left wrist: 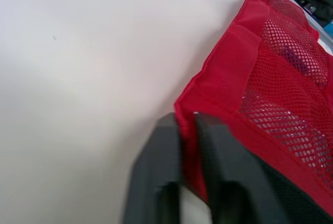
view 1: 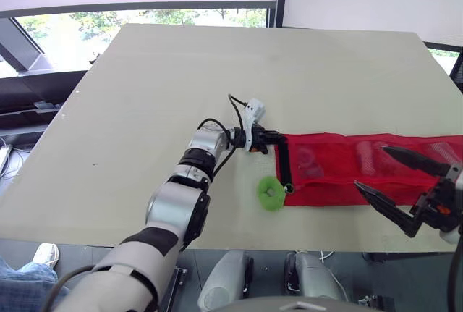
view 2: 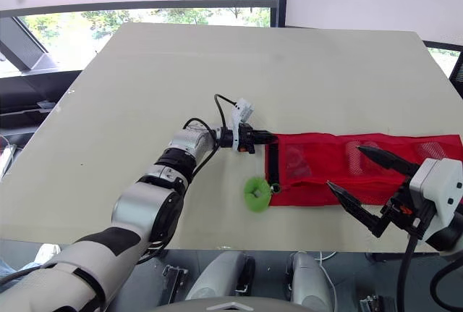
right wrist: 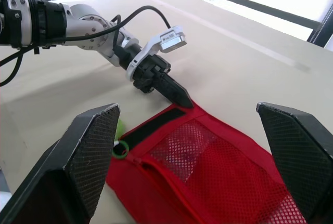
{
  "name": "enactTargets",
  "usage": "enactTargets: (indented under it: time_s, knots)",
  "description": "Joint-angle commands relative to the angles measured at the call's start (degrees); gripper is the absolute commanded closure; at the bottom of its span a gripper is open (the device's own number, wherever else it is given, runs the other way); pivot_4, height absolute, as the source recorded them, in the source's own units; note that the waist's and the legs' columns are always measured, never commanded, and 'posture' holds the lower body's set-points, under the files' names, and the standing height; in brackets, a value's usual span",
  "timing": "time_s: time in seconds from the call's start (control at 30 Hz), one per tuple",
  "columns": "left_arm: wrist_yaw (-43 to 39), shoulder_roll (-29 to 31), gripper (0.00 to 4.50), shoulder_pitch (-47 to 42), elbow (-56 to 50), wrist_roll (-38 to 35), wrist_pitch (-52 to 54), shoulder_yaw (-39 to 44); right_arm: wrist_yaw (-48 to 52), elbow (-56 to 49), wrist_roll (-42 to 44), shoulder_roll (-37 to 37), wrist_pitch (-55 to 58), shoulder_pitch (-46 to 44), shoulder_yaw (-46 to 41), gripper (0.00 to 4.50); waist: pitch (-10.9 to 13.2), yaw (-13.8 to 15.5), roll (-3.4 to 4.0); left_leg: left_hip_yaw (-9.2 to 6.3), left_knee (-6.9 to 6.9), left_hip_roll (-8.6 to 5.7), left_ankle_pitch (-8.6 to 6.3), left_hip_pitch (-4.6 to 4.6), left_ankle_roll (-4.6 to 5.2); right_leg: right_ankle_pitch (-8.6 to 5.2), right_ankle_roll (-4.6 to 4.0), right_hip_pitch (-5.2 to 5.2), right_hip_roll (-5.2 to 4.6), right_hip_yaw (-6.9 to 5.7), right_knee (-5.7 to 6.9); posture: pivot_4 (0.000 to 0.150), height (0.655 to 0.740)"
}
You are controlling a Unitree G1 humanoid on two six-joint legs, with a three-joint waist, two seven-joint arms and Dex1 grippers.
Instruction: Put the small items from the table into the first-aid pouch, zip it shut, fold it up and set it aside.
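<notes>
The red mesh first-aid pouch lies unfolded flat along the table's right front, with small items showing through its mesh pockets. My left gripper is shut on the pouch's far left corner, the red fabric edge pinched between its black fingers. A green ring-shaped pull lies on the table at the pouch's near left corner, by the black strip along that end. My right gripper hovers open over the pouch's right part, fingers spread wide with nothing between them.
The beige table spreads wide to the left and far side of the pouch. Its front edge runs just below the pouch. A window and blinds stand beyond the far edge.
</notes>
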Motion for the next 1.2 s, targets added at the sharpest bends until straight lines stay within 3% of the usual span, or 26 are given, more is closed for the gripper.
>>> enactTargets:
  time_s: [0.03,0.37,0.43,0.6,0.7,0.83,0.97,1.2]
  knots:
    - [-1.7,0.1,4.44,0.8,-1.7,-0.8,1.3,0.5,-0.4,-0.2,-0.4,-0.3,-1.1,-0.6,0.5,0.00,0.0,-0.1,0.00,0.00,0.00,0.00,0.00,0.00,0.00,0.00,0.00,0.00,0.00,0.00,0.00,0.150,0.7395]
    - [-1.5,3.4,4.44,-0.8,-0.6,-1.6,-0.9,4.3,-1.0,0.2,-0.9,-0.5,-0.9,-2.3,1.9,0.00,0.0,-0.9,-0.01,0.00,-0.02,0.02,0.10,-0.02,-0.18,0.00,-0.01,-0.05,0.00,0.00,0.01,0.150,0.7395]
    - [1.2,4.5,3.88,-2.8,1.9,-1.5,-3.3,5.6,-1.1,0.3,-0.9,-0.6,-0.8,-2.6,2.2,0.00,0.0,-1.0,-0.04,0.01,-0.02,0.03,0.11,-0.02,-0.19,0.00,-0.01,-0.06,0.02,0.01,0.02,0.150,0.7395]
    - [8.1,4.8,1.55,-4.9,3.8,-0.5,-7.8,7.1,-1.6,-0.3,-0.9,-0.3,-0.6,-2.8,2.9,0.00,0.0,-0.7,-0.05,0.02,-0.02,0.02,0.11,-0.08,-0.19,0.01,-0.01,-0.13,-0.01,0.02,0.04,0.150,0.7395]
    - [7.5,5.4,0.18,-0.4,-6.8,0.2,-4.1,4.6,-2.3,-1.1,-0.9,0.1,-0.7,-2.1,2.9,0.00,0.0,-0.7,-0.05,0.03,-0.02,-0.03,0.11,-0.10,-0.19,0.02,0.00,-0.13,-0.05,0.04,0.03,0.150,0.7395]
    - [10.6,5.6,0.08,11.5,-33.8,-3.5,13.5,2.1,-2.9,-1.9,-0.8,0.5,-1.1,-0.6,2.4,0.00,0.0,-1.1,-0.05,0.03,-0.03,0.00,0.11,-0.10,-0.22,0.02,-0.02,-0.17,-0.04,0.10,0.05,0.150,0.7395]
    - [20.5,4.3,0.08,23.0,-57.1,-0.9,26.2,-3.6,-3.5,-2.2,-0.9,1.0,-1.4,-0.3,3.1,0.00,0.0,-1.0,0.01,0.08,-0.06,0.04,0.12,-0.13,-0.25,0.02,-0.03,-0.28,-0.03,0.22,0.10,0.150,0.7395]
    - [32.9,-1.1,0.08,26.4,-70.2,-0.1,40.6,-8.1,-3.5,-1.5,-0.7,0.5,-1.3,-1.9,3.8,0.00,0.0,-0.4,0.02,0.08,-0.04,0.00,0.12,-0.09,-0.25,0.00,-0.01,-0.21,0.00,0.24,0.09,0.150,0.7395]
